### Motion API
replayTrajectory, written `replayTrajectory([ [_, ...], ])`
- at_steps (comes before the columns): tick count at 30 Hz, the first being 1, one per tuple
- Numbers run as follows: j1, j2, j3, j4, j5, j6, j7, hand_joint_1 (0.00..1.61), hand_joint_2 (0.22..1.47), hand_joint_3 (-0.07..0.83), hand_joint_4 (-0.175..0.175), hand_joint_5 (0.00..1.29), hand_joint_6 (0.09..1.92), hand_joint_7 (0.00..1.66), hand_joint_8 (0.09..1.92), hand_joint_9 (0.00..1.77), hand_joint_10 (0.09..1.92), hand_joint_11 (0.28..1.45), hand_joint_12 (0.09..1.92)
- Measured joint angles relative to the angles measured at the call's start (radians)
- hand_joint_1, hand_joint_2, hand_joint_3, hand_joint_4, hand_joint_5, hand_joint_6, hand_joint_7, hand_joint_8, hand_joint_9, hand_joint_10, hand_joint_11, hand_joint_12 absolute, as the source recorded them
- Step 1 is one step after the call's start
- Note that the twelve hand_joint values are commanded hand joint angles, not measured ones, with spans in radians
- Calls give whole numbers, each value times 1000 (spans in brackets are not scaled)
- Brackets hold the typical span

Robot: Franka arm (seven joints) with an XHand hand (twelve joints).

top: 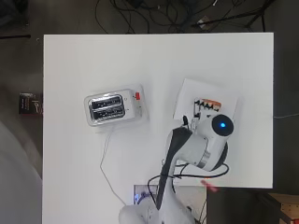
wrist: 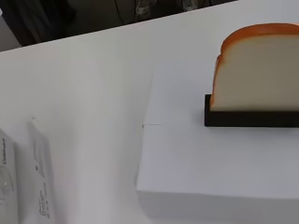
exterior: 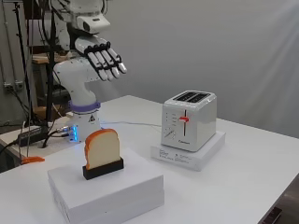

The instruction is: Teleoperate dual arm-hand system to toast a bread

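A slice of bread (exterior: 102,148) with an orange crust stands upright in a black holder (exterior: 103,169) on a white box (exterior: 107,189); the wrist view shows the bread (wrist: 259,70) close up. The hand (exterior: 103,59) hangs well above the bread with its fingers straight, holding nothing. In the overhead view the fingers and the bread's crust show beyond the arm. The white toaster (exterior: 188,120) stands on a flat white base to the right, its two slots empty and its red lever (exterior: 184,120) up. From overhead the toaster (top: 113,109) lies left of the box.
The toaster's white cord (top: 106,163) runs across the table toward the arm's base. A small orange object (exterior: 32,159) lies near the table's edge by the base. The white box (top: 187,95) sits near the table's right side.
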Motion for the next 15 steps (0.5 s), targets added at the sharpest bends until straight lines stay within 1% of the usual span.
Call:
replayTrajectory([
  [2, -10, 116, -32, 103, 3, -24, -22, 560, 1177, -21, -47, 230, 87, 298, 87, 411, 87, 393, 87],
  [3, -10, 166, -53, 151, 1, -38, -26, 583, 1165, -21, -47, 218, 87, 307, 87, 414, 87, 395, 87],
  [4, -11, 215, -75, 200, 3, -55, -32, 596, 1158, -15, -48, 217, 87, 353, 87, 452, 87, 407, 87],
  [7, -46, 385, -112, 359, 29, -99, -84, 612, 1142, -9, -47, 232, 87, 435, 87, 532, 87, 433, 87],
  [9, -101, 545, -88, 501, 41, -123, -131, 604, 1121, -9, -41, 264, 87, 455, 87, 551, 87, 447, 87],
  [11, -138, 675, -55, 610, 36, -128, -157, 578, 1104, -5, -39, 298, 87, 499, 87, 595, 87, 466, 87],
  [13, -149, 776, -33, 685, 15, -111, -164, 569, 1082, -8, -38, 313, 87, 514, 87, 619, 87, 473, 87],
  [15, -148, 820, -21, 700, -12, -89, -163, 550, 1059, -14, -37, 315, 87, 502, 87, 614, 87, 472, 87],
])
